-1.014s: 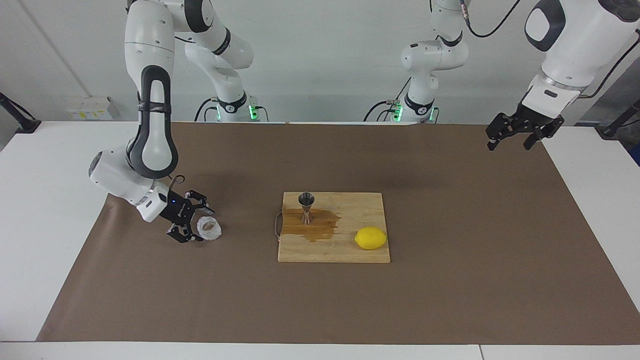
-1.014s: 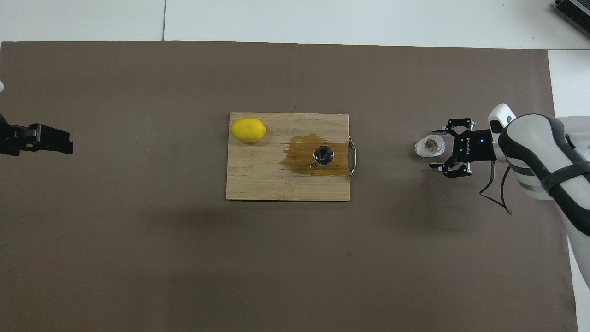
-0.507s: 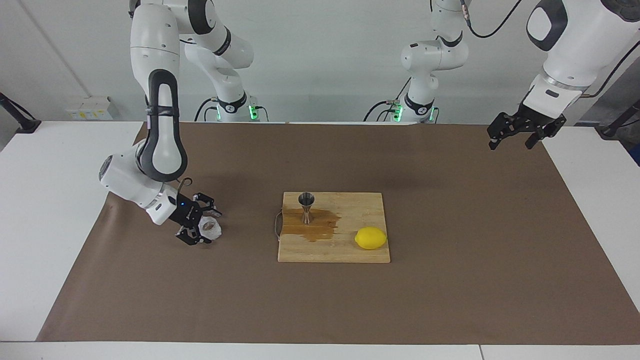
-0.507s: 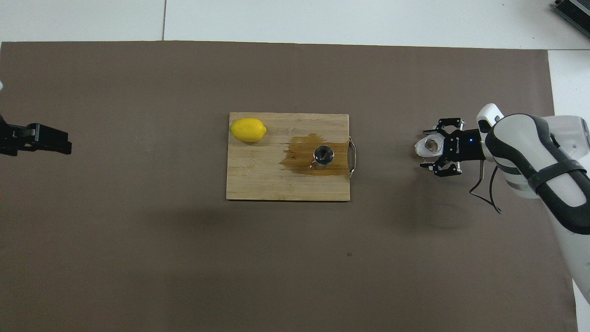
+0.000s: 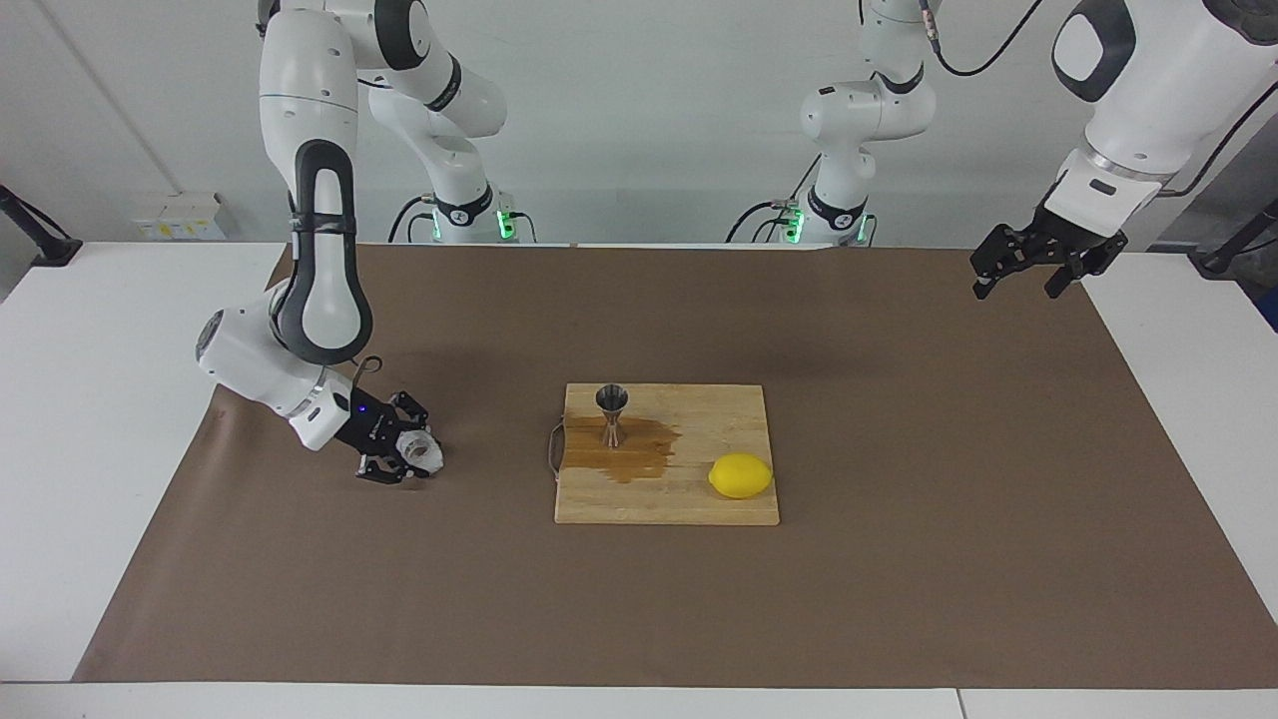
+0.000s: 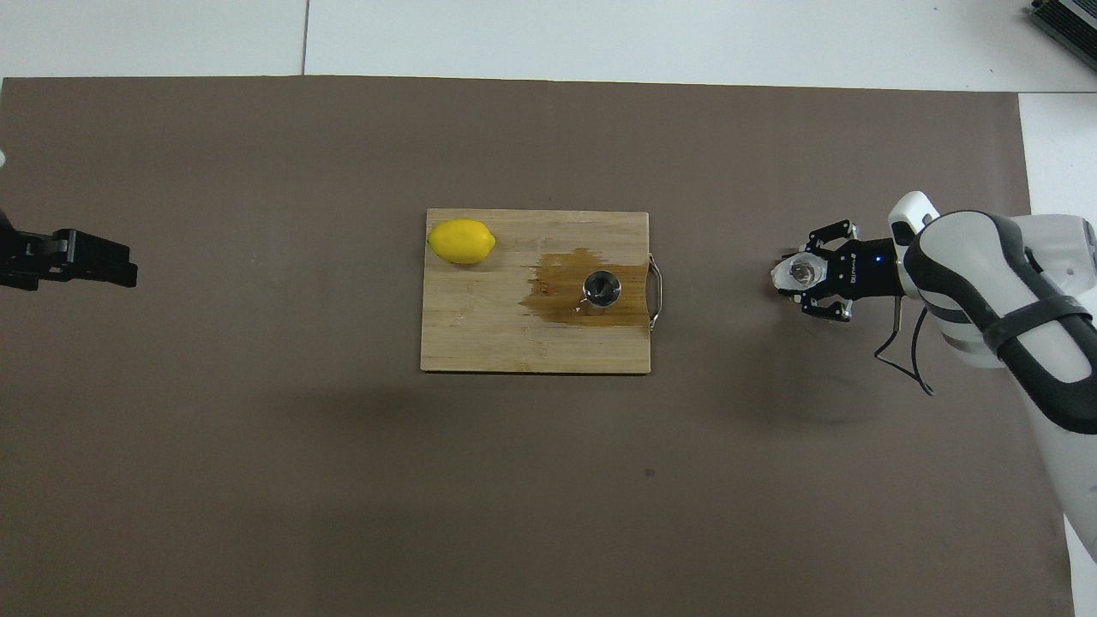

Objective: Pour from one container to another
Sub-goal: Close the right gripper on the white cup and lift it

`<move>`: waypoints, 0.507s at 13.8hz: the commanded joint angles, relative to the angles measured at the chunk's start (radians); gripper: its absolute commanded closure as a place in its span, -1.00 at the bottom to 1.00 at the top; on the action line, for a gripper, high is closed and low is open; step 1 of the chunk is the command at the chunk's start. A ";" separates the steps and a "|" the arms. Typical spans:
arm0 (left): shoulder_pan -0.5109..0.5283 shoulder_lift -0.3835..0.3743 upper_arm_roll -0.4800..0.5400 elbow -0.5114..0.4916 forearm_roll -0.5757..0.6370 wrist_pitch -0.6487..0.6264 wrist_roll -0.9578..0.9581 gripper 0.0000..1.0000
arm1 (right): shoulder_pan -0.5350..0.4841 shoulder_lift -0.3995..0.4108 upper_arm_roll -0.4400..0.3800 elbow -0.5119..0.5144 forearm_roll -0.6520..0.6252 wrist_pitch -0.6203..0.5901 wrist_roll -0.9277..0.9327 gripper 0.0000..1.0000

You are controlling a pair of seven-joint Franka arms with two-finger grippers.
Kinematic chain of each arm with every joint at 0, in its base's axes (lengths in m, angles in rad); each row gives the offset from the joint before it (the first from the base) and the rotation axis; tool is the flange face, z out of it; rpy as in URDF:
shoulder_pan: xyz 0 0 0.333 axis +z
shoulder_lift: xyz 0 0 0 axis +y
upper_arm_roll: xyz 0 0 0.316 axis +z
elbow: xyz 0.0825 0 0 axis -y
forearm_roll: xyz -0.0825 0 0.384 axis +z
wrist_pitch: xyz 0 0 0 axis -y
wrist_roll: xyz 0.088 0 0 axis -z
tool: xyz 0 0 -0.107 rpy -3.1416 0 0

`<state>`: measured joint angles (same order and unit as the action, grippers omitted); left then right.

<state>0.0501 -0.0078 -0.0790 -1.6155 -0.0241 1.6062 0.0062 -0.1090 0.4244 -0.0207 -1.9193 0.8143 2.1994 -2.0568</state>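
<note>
right gripper (image 5: 403, 460): I see it's now closed in around the glass cup (image 5: 419, 452), fingers were wide before
left gripper (image 5: 1033, 265): spread wide, waiting over the mat's (image 5: 899, 599) edge

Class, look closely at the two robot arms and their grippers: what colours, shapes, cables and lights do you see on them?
Both arms have rounded glossy white shells with black bands at the joints. The right gripper and left gripper are black and skeletal. A small blue light glows on the right gripper's body, and a thin dark cable loops beside its wrist. Green lights shine at both arm bases, where black cables trail.
</note>
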 commanded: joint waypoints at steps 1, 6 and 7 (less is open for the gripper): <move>-0.019 -0.012 0.010 -0.007 -0.007 -0.020 0.006 -1.00 | 0.047 -0.062 0.005 0.020 0.008 0.002 0.094 0.43; -0.022 -0.014 0.004 -0.006 0.016 -0.029 0.005 -1.00 | 0.213 -0.159 0.005 0.043 -0.202 -0.003 0.424 0.42; -0.021 -0.014 0.004 -0.006 0.015 -0.028 0.005 -1.00 | 0.241 -0.168 0.005 0.045 -0.234 -0.001 0.461 0.43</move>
<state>0.0396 -0.0083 -0.0824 -1.6155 -0.0212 1.5935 0.0062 0.0996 0.2872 -0.0148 -1.8671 0.6387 2.1991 -1.6736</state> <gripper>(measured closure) 0.000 0.498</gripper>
